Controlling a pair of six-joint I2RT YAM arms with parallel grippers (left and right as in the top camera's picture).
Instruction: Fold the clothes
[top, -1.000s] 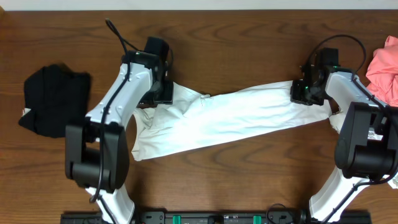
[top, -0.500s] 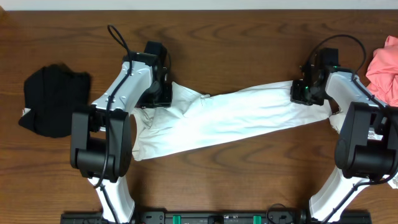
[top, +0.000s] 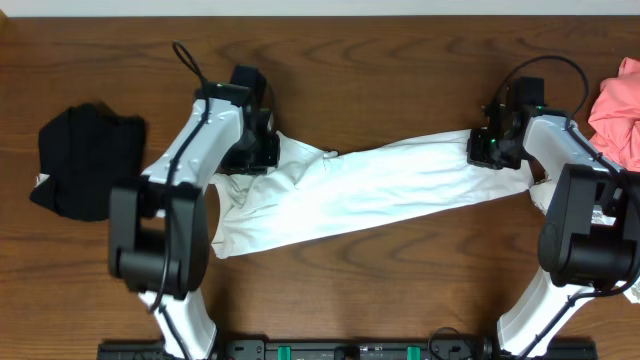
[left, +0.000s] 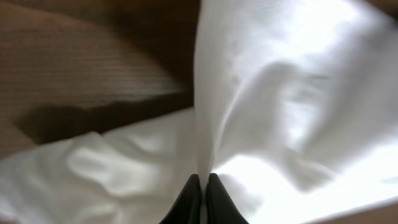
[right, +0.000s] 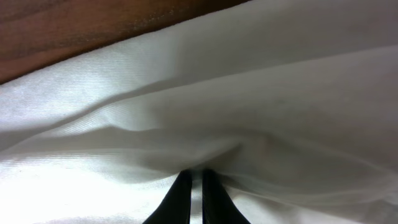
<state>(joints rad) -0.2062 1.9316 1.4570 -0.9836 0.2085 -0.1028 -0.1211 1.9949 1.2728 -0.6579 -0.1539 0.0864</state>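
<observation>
Presently, one white soft cloth garment (top: 370, 190) lies stretched left to right across the middle of the dark wooden table (top: 400, 60). It is creased and bunched toward its left end.

The left tool (top: 262, 150) sits at the garment's far-left corner. The left wrist view shows its fingers (left: 188, 199) clenched together on a raised ridge of white cloth. The right tool (top: 490, 148) sits at the far-right end and is likewise clenched on a fold of the same cloth, per the right wrist view.

Step in hand, as judged: both ends are gripped, ready to spread the garment or carry over a first fold. To do this well, both tools should rise together and hold even tension, so the slack at the left pulls flat rather than folding in crooked. Each pinch looks thin, so a hard tug may slip the cloth free. Edges should be matched before either tool lets go.

Count:
- **Garments:** three in view.
  - One is the white garment.
  - One is a black crumpled cloth garment (top: 85, 160), well apart at the left.
  - One is a pink cloth garment (top: 620, 110) at the right edge, partly out of frame.
- **Arms:** two.
- **Tools:** two.
</observation>
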